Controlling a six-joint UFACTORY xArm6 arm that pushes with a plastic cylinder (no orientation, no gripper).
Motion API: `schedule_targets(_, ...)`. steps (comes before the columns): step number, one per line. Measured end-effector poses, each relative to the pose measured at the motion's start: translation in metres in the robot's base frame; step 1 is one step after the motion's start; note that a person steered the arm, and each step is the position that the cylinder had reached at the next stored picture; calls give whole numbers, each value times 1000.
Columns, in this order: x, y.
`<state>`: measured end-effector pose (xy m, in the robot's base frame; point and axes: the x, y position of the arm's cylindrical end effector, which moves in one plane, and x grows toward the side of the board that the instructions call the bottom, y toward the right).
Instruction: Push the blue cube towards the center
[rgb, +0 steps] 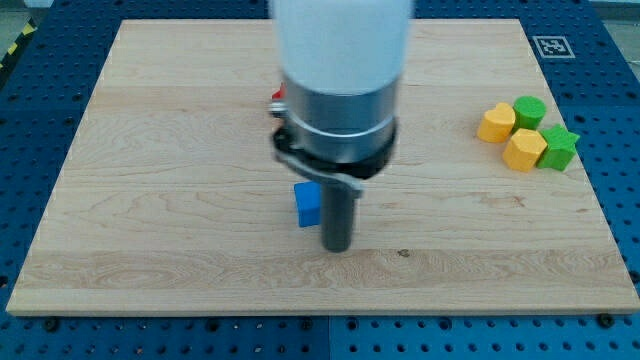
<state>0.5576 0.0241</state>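
Observation:
The blue cube (307, 203) sits on the wooden board (150, 200), a little below the board's middle. My tip (337, 247) rests on the board just to the cube's right and slightly below it, close to or touching its right side. The arm's white and grey body hides the board above the cube.
A red block (277, 100) peeks out at the arm's left edge, mostly hidden. At the view's right stand two yellow blocks (496, 122) (525, 149), a green cylinder (529, 111) and a green star (560, 147), packed together. The board's bottom edge lies below my tip.

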Motion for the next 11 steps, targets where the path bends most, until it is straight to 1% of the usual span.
schedule_targets(1, -13, 3)
schedule_targets(3, -14, 2)
schedule_targets(4, -2, -13)
schedule_targets(5, -9, -29)
schedule_targets(6, -22, -36)
schedule_targets(8, -73, -36)
schedule_targets(9, -86, -37)
schedule_targets(10, -86, -67)
schedule_targets(11, -86, -80)
